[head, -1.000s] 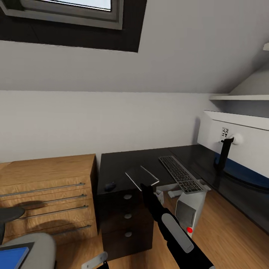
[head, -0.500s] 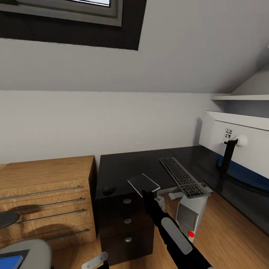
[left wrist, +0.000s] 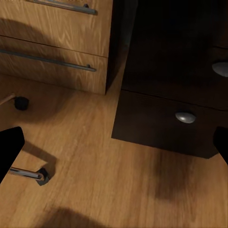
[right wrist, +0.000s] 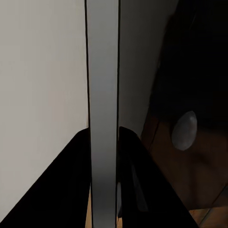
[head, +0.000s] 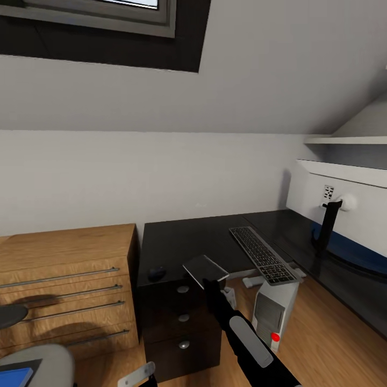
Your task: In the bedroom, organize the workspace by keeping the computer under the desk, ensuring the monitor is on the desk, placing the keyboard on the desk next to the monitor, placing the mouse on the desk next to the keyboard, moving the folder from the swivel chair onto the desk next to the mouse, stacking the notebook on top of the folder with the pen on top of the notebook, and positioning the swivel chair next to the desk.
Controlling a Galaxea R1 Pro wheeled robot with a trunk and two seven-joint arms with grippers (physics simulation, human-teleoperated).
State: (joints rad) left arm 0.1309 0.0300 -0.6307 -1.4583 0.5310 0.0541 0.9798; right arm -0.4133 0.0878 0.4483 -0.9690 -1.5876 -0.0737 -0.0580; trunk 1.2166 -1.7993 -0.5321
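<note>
My right gripper (head: 211, 283) is shut on the thin light-grey notebook (head: 205, 267), holding it tilted over the front edge of the glossy black desk (head: 177, 236). In the right wrist view the notebook (right wrist: 102, 95) shows edge-on between the black fingers (right wrist: 61, 185). The dark mouse (head: 156, 273) lies left of it and the keyboard (head: 262, 253) right of it. The monitor (head: 349, 212) stands at the far right on its black stand. The computer (head: 271, 310) stands under the desk. A corner of the blue folder (head: 13, 376) lies on the swivel chair (head: 45, 360). My left gripper (left wrist: 114, 147) is open above the floor.
A light-wood chest of drawers (head: 64, 279) stands left of the desk. The black drawer unit (head: 183, 322) with round silver knobs (left wrist: 185, 117) fills the desk's left end. A chrome chair leg with a caster (left wrist: 29, 175) rests on the wood floor near my left gripper.
The whole view shifted a little a second ago as the camera moved. My right arm has edged slightly down and the notebook with it. Desk items are unmoved.
</note>
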